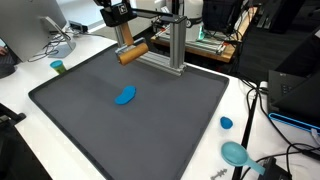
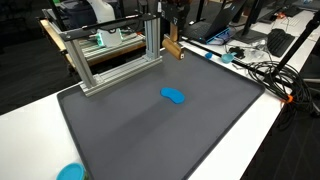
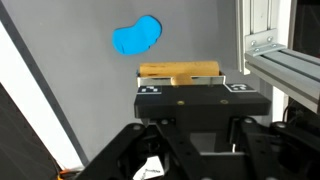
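Note:
My gripper (image 1: 118,10) hangs above the far edge of the dark grey mat (image 1: 90,120), shut on a light brown wooden roller (image 1: 133,54). Both exterior views show the roller held off the mat, close beside the aluminium frame (image 1: 172,55). In the wrist view the wooden roller (image 3: 180,72) sticks out beyond the black gripper body, and the fingers themselves are hidden. A flat blue bean-shaped piece (image 1: 126,96) lies on the mat near its middle, apart from the gripper (image 2: 171,40). That blue piece (image 3: 138,37) sits ahead of the roller in the wrist view.
The aluminium frame (image 2: 110,58) stands along the mat's far edge. On the white table around the mat I see a light blue scoop (image 1: 235,153), a small blue cap (image 1: 226,123), a teal cup (image 1: 58,67) and cables (image 2: 262,72). Monitors and clutter stand behind.

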You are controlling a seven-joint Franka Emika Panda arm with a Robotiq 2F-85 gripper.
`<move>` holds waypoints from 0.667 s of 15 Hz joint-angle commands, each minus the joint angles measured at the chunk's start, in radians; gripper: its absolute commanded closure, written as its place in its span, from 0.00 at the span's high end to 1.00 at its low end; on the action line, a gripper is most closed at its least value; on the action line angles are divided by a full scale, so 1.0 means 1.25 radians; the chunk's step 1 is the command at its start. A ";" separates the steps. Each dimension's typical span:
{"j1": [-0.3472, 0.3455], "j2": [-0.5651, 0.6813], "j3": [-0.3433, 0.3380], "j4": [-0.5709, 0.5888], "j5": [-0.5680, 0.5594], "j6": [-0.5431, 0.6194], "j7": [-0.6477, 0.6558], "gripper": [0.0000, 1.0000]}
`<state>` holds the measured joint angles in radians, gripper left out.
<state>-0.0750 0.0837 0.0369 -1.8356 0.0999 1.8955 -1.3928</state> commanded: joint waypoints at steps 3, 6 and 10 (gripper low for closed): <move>0.024 -0.092 -0.015 -0.068 -0.074 -0.033 0.274 0.22; 0.022 -0.089 -0.019 -0.050 -0.055 -0.087 0.401 0.22; 0.024 -0.073 -0.021 -0.046 -0.056 -0.082 0.430 0.22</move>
<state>-0.0626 -0.0083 0.0275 -1.8953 0.0300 1.7965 -0.8551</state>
